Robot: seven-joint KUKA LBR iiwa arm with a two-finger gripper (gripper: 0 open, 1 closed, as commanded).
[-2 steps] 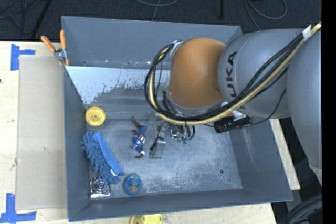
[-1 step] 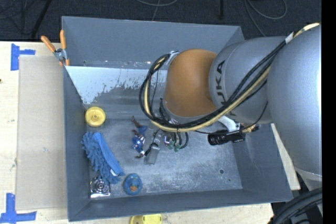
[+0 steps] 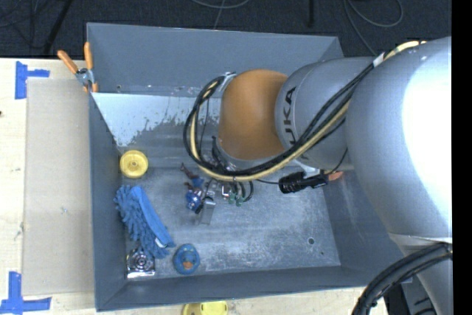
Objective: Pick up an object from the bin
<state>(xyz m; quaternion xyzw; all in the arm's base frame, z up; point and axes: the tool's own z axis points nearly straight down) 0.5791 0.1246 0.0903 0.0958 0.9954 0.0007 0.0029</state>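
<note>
Small blue object (image 3: pixel 194 198) just beside claw (image 3: pixel 206 206).

Grey metal bin (image 3: pixel 280 232), yellow disc (image 3: pixel 133 164), blue fringed duster (image 3: pixel 140 214), blue ball (image 3: pixel 185 259), small silver piece (image 3: pixel 139 262)

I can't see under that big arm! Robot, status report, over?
Gripper low at mid-bin, beside small blue thing. Yellow disc, blue fringed cloth lie apart, at view's left. Nothing seen blocking.
</note>
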